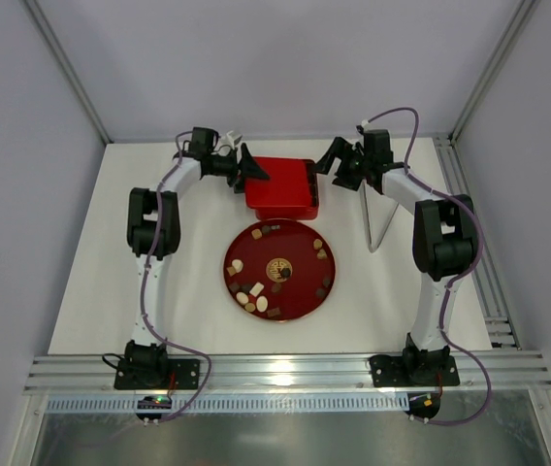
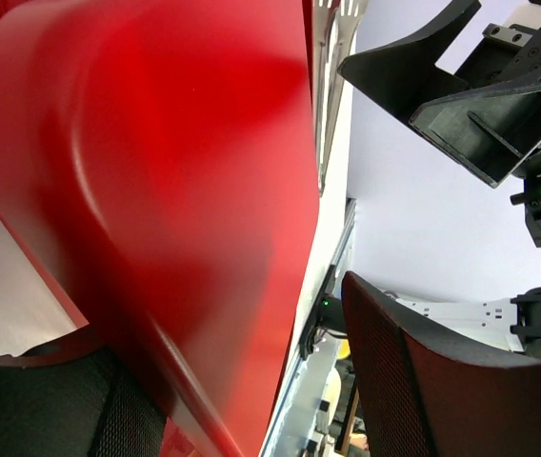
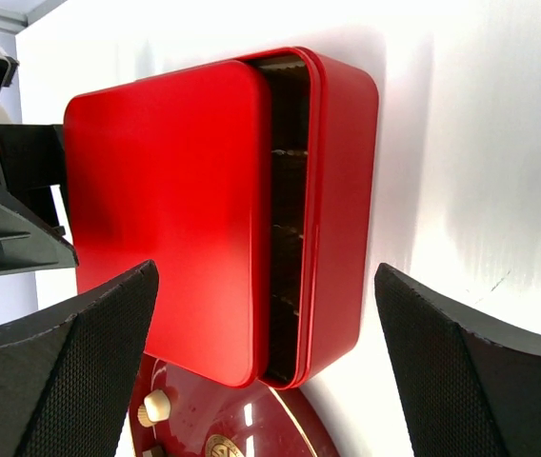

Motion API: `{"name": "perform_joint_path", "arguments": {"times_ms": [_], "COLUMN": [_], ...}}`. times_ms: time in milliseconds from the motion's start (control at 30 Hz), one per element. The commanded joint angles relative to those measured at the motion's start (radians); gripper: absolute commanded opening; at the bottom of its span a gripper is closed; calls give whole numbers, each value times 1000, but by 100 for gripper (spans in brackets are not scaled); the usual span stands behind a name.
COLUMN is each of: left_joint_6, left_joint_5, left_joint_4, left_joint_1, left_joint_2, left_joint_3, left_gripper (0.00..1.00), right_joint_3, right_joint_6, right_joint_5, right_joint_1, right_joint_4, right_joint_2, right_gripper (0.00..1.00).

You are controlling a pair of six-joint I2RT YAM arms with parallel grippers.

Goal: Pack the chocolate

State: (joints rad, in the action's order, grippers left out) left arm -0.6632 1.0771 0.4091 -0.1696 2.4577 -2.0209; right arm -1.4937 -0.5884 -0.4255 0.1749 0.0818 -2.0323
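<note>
On the round red plate (image 1: 300, 294) all your chocolate (image 1: 256, 288) lay unpacked; the lid (image 3: 166, 219) covered most of the red tin (image 3: 344, 190), and both pairs of jaws stood apart.

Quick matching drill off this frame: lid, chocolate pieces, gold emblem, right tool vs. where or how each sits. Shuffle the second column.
1. lid
2. chocolate pieces
3. gold emblem
4. right tool

A. at the centre of the round plate
B. open, just right of the box
C. offset to one side, leaving a strip of compartments uncovered
D. scattered on the plate, mostly near its rim

Pairs: 1-C, 2-D, 3-A, 4-B
</note>
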Motion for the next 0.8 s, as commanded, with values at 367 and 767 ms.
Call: {"name": "perform_joint_path", "arguments": {"times_ms": [367,767], "left_joint_6": [97,94], "left_joint_5": [-65,-48], "left_joint_4": [137,137], "left_joint_1": [28,42], "left_joint_2": [-78,-97], "left_joint_3": [-24,-25], "left_gripper": [67,67], "right_joint_3": [33,30], "right_joint_6": [-10,-16], "right_joint_5": [-13,-12], "right_joint_1": [12,20], "right_joint_4": [-63,-71], "right_joint_2": [14,3], "right_gripper": [94,94]}}
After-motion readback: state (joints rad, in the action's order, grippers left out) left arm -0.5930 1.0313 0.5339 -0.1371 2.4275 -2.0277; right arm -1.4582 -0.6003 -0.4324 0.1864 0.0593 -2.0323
